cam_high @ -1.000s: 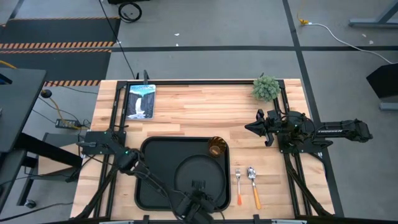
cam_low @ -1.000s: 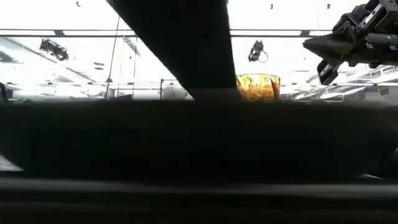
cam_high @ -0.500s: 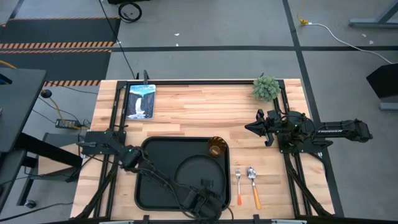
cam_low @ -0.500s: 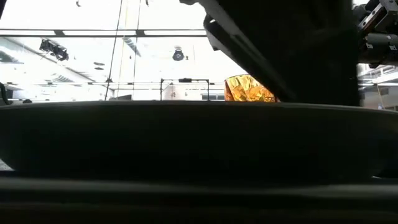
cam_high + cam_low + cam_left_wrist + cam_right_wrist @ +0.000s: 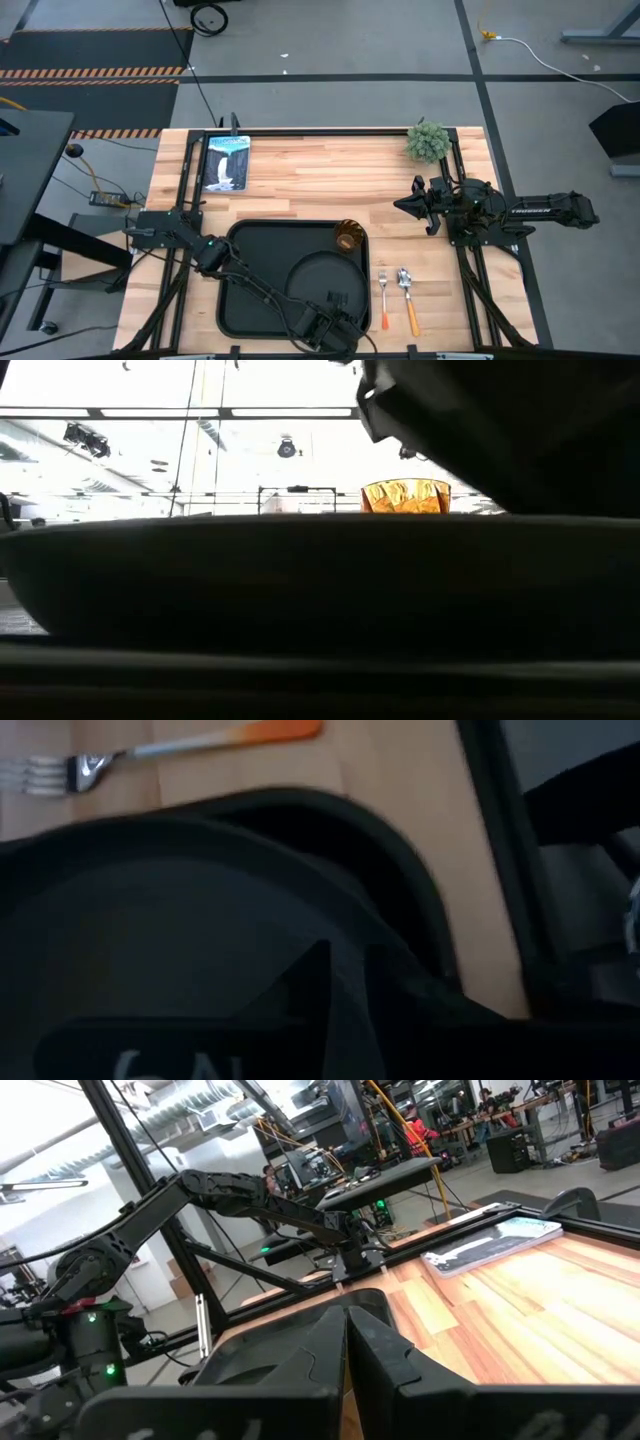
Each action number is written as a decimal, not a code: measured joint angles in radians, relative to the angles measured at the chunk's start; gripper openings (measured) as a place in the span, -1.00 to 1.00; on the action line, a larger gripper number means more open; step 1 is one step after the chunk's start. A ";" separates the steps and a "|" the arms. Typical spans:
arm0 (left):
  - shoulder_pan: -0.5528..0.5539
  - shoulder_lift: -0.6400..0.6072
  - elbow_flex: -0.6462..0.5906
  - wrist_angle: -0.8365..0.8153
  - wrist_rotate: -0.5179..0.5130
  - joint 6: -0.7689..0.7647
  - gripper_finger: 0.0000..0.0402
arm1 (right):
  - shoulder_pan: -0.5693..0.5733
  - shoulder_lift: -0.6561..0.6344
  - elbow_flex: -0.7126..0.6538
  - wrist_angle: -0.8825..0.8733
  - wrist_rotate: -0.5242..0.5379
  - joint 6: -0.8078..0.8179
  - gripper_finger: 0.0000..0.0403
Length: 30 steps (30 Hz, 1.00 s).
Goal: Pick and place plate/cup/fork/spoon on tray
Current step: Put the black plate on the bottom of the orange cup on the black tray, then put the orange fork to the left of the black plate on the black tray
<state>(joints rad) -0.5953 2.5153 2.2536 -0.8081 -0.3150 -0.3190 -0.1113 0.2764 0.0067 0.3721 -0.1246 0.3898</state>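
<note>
**Plate and cup on the tray, cutlery beside it**

The round matte black plate [image 5: 318, 282] lies in the large black rectangular tray [image 5: 240, 300], right of its middle. The amber translucent cup [image 5: 347, 237] stands in the tray's far right corner. The orange-handled silver fork [image 5: 383, 300] and spoon [image 5: 408, 299] lie side by side on the wooden table [image 5: 330, 175], just right of the tray.

The left gripper [image 5: 335, 312] is low over the plate's near edge; whether its fingers are spread cannot be told. The right gripper [image 5: 404, 206] hangs over bare wood beyond the cutlery, fingers pressed together, near a small green plant [image 5: 428, 141]
</note>
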 joint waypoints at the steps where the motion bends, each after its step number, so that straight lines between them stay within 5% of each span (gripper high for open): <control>1: 0.002 0.000 0.000 -0.007 -0.004 0.002 -0.64 | 0.000 0.000 0.000 0.000 0.000 0.000 -0.90; 20: 0.016 0.000 0.000 0.188 -0.260 0.095 -0.73 | 0.000 0.000 0.000 0.000 0.000 0.000 -0.90; 30: 0.059 0.002 0.000 0.385 -0.263 0.128 -0.73 | 0.000 0.000 0.000 0.000 0.000 0.000 -0.90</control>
<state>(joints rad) -0.5362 2.5172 2.2534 -0.4230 -0.5784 -0.1912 -0.1112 0.2764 0.0067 0.3721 -0.1246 0.3898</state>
